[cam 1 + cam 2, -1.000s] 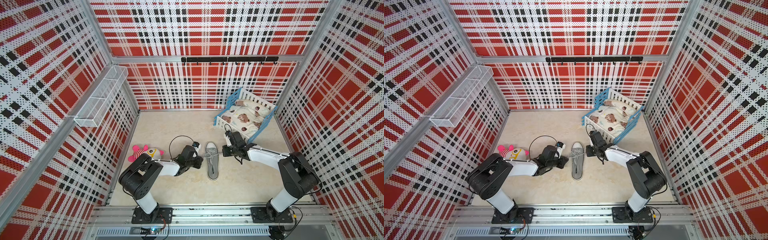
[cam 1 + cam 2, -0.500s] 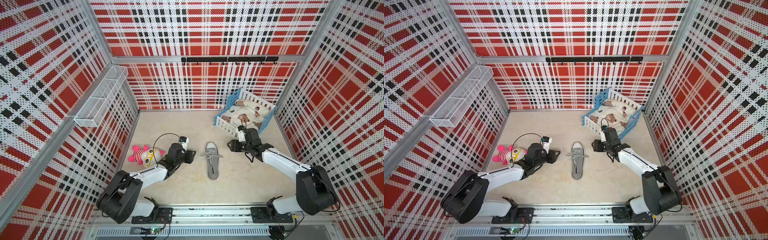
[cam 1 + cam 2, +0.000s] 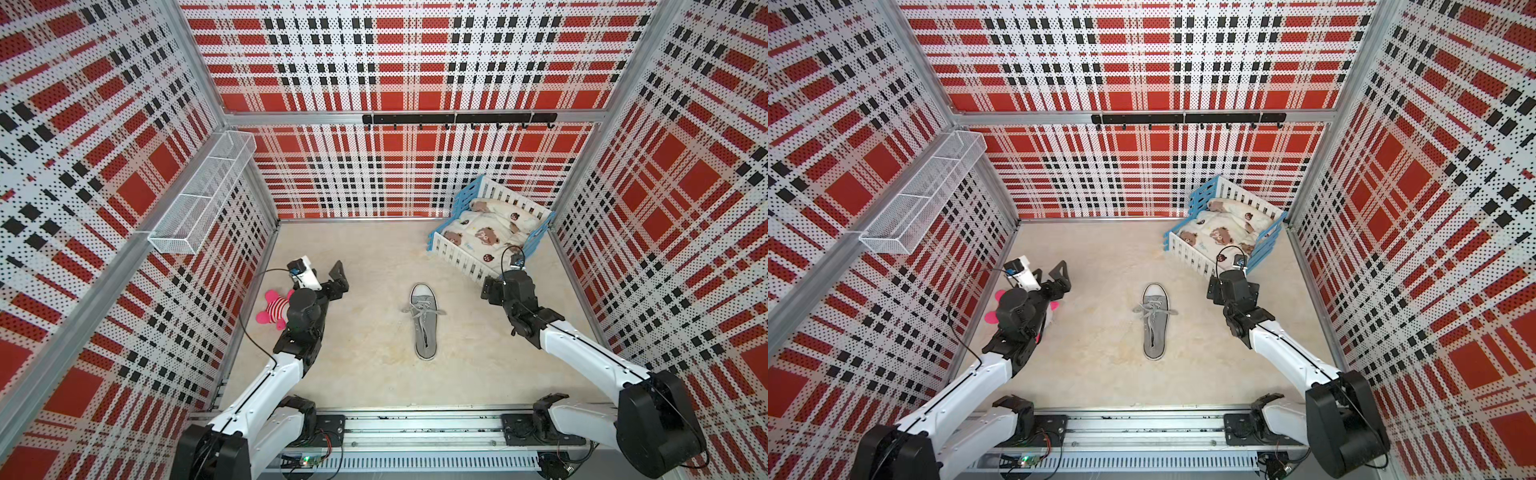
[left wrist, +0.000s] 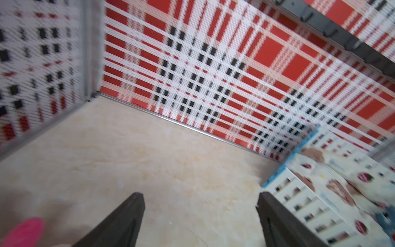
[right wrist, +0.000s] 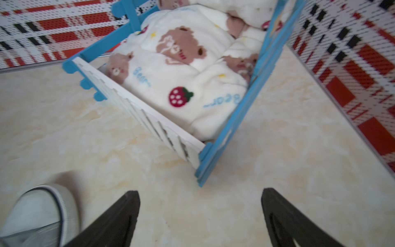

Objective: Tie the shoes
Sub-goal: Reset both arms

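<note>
The shoe is a grey canvas sneaker lying flat mid-floor in both top views, white toe cap toward the back wall. Its pale laces lie in loops across the upper, and nothing holds them. My left gripper hangs open well to the shoe's left, with only bare floor between its fingers in the left wrist view. Off to the shoe's right, my right gripper is also open and empty. The shoe's toe shows at the edge of the right wrist view.
A pink-striped plush toy lies by the left wall under my left arm. A blue and white toy crib with bear-print bedding stands at the back right, close to my right gripper. A wire basket hangs on the left wall.
Both grippers let go of the laces, opened wide and drew back from the shoe, the left toward the plush toy, the right toward the crib. The shoe stayed put.
</note>
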`<state>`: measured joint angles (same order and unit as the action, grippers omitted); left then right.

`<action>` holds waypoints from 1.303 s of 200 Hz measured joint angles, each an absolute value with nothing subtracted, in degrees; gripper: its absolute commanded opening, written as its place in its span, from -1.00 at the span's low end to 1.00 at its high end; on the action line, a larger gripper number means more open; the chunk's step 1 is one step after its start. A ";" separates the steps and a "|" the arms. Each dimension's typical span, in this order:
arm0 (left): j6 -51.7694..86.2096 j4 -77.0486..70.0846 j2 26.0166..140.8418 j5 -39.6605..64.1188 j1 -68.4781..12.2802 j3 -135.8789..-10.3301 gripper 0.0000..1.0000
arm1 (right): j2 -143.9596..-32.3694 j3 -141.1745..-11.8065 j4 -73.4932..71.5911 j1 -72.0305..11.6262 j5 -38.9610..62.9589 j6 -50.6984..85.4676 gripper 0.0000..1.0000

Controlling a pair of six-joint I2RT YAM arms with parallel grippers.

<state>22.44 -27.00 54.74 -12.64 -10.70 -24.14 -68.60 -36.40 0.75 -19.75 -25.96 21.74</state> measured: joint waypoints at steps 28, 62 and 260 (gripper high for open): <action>20.71 -30.61 54.17 -16.19 -4.40 -21.63 0.77 | -68.31 -30.55 -9.45 -19.29 -33.82 15.75 0.94; 14.22 -38.33 59.46 -18.04 -0.93 -16.29 0.82 | -72.20 -19.27 -33.06 -18.15 -35.42 6.26 1.00; 3.09 -71.79 88.36 -3.51 -0.47 -14.31 0.98 | -91.00 -15.51 -70.24 -4.62 -18.85 3.33 1.00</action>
